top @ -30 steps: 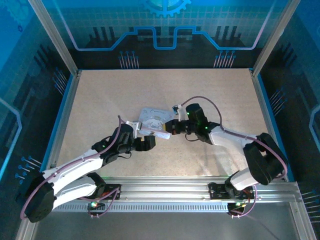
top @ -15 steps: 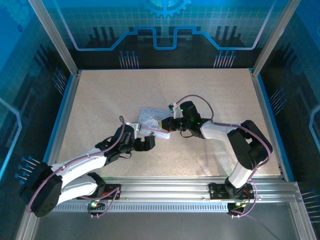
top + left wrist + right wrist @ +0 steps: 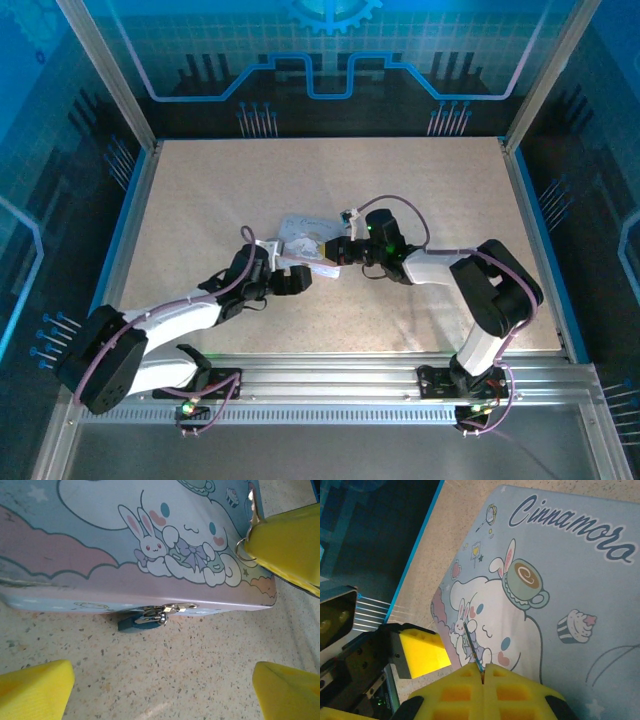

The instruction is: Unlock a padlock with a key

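The pale blue cartoon tin (image 3: 125, 545) lies flat on the table. The padlock (image 3: 134, 623), small and dark blue, hangs from the tin's shiny latch (image 3: 167, 609) at its near edge. My left gripper (image 3: 160, 680) is open, its yellow fingers (image 3: 35, 687) spread above the table just short of the padlock. My right gripper (image 3: 484, 672) is shut on the key (image 3: 471, 642), a thin dark sliver pointing out over the tin's lid (image 3: 560, 580). In the top view the left gripper (image 3: 290, 275) and right gripper (image 3: 335, 258) meet at the tin (image 3: 300, 235).
The right gripper's yellow pad (image 3: 290, 540) hangs over the tin's right corner, with a small metal ring (image 3: 243, 550) at its tip. The left gripper's finger (image 3: 420, 652) stands close beside the key. Metal frame posts and blue walls (image 3: 130, 200) ring the speckled table (image 3: 420, 180).
The right arm's elbow has swung inward and its gripper has edged left toward the tin. The left gripper has crept slightly closer to the tin's near edge.
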Robot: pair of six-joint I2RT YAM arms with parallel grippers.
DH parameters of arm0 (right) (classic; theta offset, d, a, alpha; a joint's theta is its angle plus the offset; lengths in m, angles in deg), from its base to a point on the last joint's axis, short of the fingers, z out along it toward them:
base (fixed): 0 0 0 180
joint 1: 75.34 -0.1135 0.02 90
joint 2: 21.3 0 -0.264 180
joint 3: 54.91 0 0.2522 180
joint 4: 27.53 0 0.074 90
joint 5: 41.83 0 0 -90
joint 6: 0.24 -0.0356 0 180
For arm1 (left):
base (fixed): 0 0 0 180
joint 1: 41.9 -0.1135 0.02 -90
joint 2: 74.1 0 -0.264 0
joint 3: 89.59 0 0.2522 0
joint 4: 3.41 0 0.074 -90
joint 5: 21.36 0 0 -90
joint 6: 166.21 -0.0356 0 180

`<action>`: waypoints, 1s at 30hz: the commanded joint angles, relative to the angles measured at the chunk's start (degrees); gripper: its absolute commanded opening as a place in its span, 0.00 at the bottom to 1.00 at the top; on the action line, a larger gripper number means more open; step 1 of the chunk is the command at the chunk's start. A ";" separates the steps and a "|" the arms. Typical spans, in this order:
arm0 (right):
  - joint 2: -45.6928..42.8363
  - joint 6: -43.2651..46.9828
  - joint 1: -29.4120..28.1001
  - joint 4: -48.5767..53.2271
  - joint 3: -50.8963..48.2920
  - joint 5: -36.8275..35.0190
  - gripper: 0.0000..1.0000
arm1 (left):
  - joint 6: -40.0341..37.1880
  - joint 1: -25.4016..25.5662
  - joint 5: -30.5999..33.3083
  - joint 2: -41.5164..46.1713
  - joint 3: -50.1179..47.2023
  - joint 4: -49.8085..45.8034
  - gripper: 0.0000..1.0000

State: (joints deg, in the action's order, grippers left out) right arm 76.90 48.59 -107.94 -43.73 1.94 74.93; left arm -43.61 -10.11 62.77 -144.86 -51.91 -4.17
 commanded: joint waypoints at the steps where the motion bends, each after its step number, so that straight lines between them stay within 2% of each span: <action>1: 2.97 -1.11 -1.06 3.30 -2.26 0.13 0.04 | -2.05 -0.44 -1.51 -2.10 -0.83 5.04 0.89; 10: 2.50 -1.21 -1.84 3.83 -1.81 -0.21 0.04 | -5.14 -0.42 -0.19 -6.06 -1.57 10.43 0.76; 22: 2.42 -1.11 -2.03 4.55 -1.67 -0.66 0.04 | -5.85 -0.28 -1.03 -12.65 -2.00 17.45 0.68; 30: 2.24 -1.06 -2.12 4.73 -1.78 -1.14 0.04 | -7.11 1.19 0.97 -16.09 -0.37 17.53 0.63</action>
State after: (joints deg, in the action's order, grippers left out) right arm 77.20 47.78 -108.73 -44.97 1.68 74.49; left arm -48.81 -9.35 62.86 -159.68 -53.22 11.81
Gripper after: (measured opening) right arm 0.051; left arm 0.636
